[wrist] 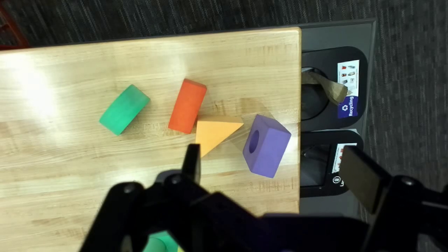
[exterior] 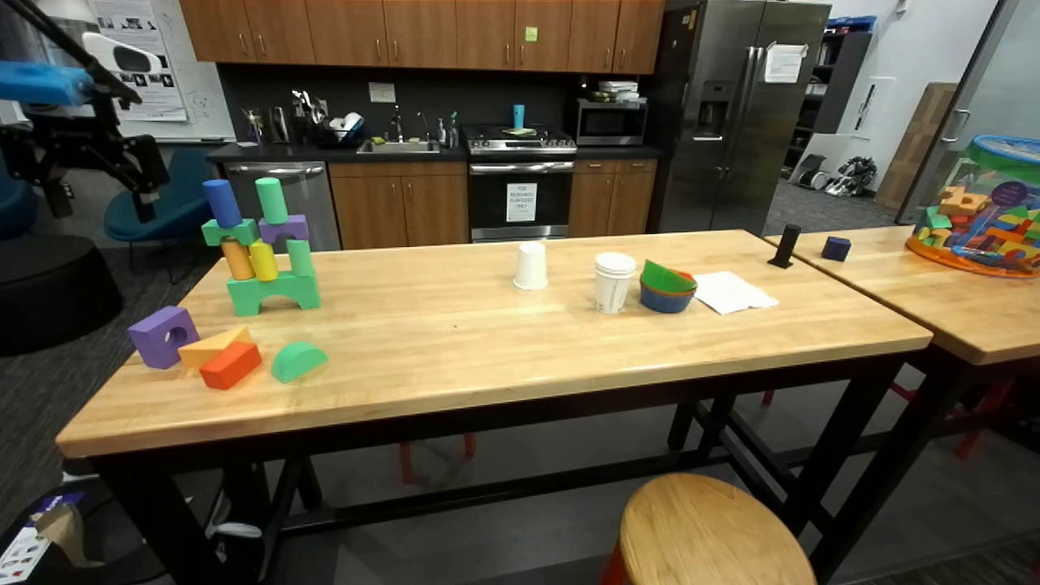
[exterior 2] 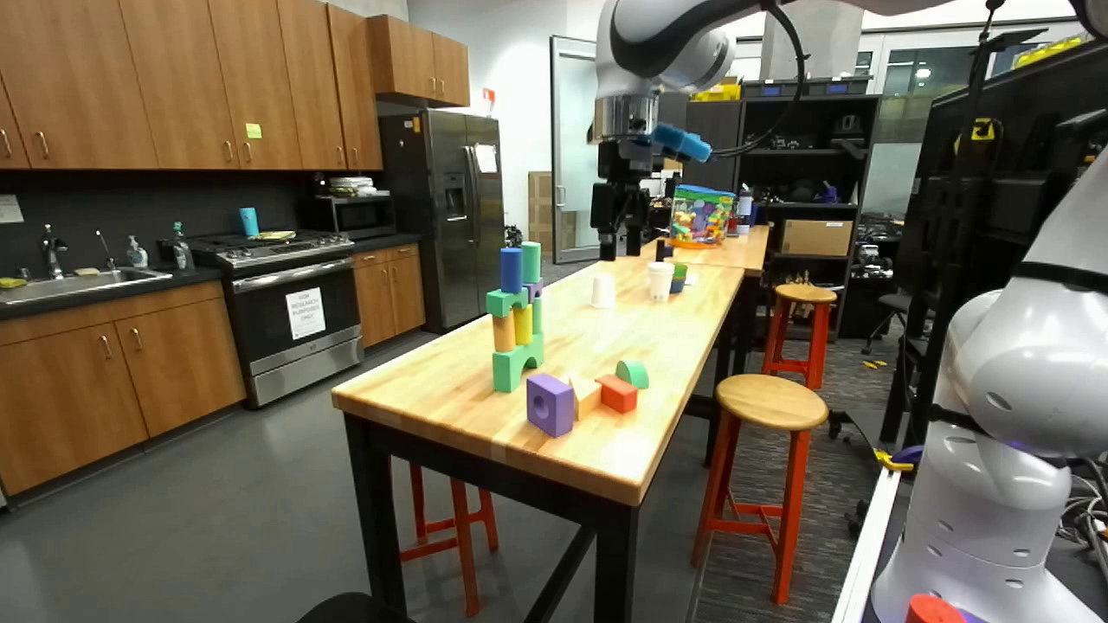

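My gripper (exterior: 104, 203) is open and empty, high above the end of the wooden table; it also shows in an exterior view (exterior 2: 621, 245). In the wrist view its fingers (wrist: 275, 168) stand wide apart. Beneath, a purple block with a round hole (wrist: 273, 150) appears between them, near the table's end edge. An orange triangular block (wrist: 213, 131) lies beside a red block (wrist: 187, 105). A green half-round block (wrist: 125, 109) lies farther along. A block tower (exterior: 276, 286) on a green arch, topped by blue and green cylinders, stands nearby; the gripper mostly hides it in the wrist view.
On the table (exterior: 455, 333) stand an upturned white cup (exterior: 531, 266), stacked white cups (exterior: 613, 284), coloured bowls (exterior: 666, 301) and a white napkin (exterior: 731, 292). A tub of blocks (exterior: 987, 211) stands on the adjoining table. A stool (exterior 2: 770, 402) is alongside; bins (wrist: 350, 80) sit below the end.
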